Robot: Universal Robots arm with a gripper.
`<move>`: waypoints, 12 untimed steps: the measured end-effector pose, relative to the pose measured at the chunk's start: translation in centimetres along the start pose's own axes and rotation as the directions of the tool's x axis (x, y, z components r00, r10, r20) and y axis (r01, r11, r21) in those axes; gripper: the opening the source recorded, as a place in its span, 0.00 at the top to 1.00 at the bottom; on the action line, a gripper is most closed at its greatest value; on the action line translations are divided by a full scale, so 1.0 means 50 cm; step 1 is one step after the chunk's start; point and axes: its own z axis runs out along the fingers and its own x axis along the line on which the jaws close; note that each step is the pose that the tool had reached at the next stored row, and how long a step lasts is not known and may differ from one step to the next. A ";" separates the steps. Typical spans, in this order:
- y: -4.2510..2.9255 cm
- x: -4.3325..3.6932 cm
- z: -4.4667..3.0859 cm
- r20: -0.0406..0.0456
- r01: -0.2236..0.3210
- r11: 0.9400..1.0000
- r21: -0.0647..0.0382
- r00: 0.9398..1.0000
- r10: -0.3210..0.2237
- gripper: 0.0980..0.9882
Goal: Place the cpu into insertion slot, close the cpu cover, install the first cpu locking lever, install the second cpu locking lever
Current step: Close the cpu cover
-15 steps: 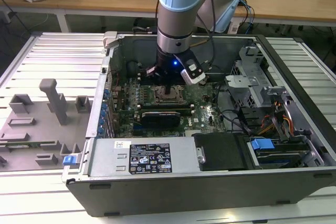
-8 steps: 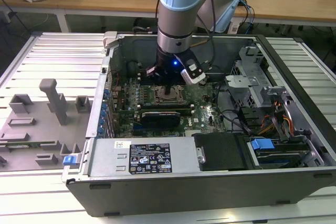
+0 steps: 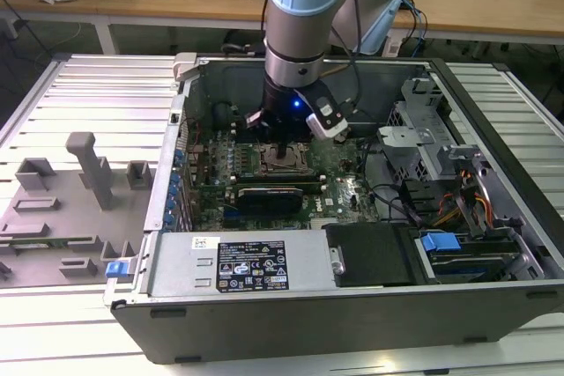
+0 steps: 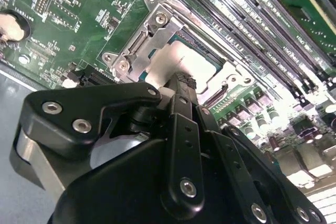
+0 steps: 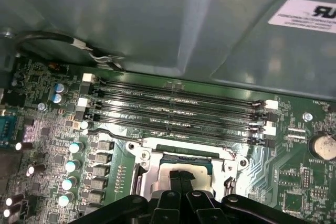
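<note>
An open computer case (image 3: 352, 328) is shown in the exterior view, with the arm (image 3: 304, 15) reaching down into it. The gripper (image 3: 281, 156) is lowered to the green board (image 3: 339, 184) in the middle of the case.

In the second wrist view the black fingertips (image 4: 179, 80) are seen pressed together. They are set on, or just above, the cpu (image 4: 194, 61); contact cannot be confirmed. The cpu is seated in the slot (image 4: 212, 52) directly under the fingertips, with its dull silver top facing up. The cover (image 4: 139, 56) is seen as a silver metal frame around the cpu, one end just beside the fingers. It appears to be lying flat, with the cpu's top showing through its window.

In the first wrist view, memory slots (image 5: 178, 103) are laid in parallel rows just past the cover, ahead of the fingertips. A thin dark lever (image 5: 107, 132) is seen near the fingers, between the cover and those rows. Whether it is latched cannot be told. Small silver-capped cylinders (image 5: 71, 163) are stood in a column well off to one side of the fingers.
</note>
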 end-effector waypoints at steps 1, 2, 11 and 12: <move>0.000 0.000 0.000 -0.003 0.024 1.000 0.000 1.000 -0.024 0.99; 0.000 0.000 0.000 -0.004 0.029 1.000 0.000 1.000 -0.029 0.99; -0.005 -0.029 0.000 -0.007 0.054 0.999 -0.004 0.999 -0.054 0.99; -0.005 -0.029 0.000 -0.007 0.054 0.999 -0.004 0.999 -0.054 0.99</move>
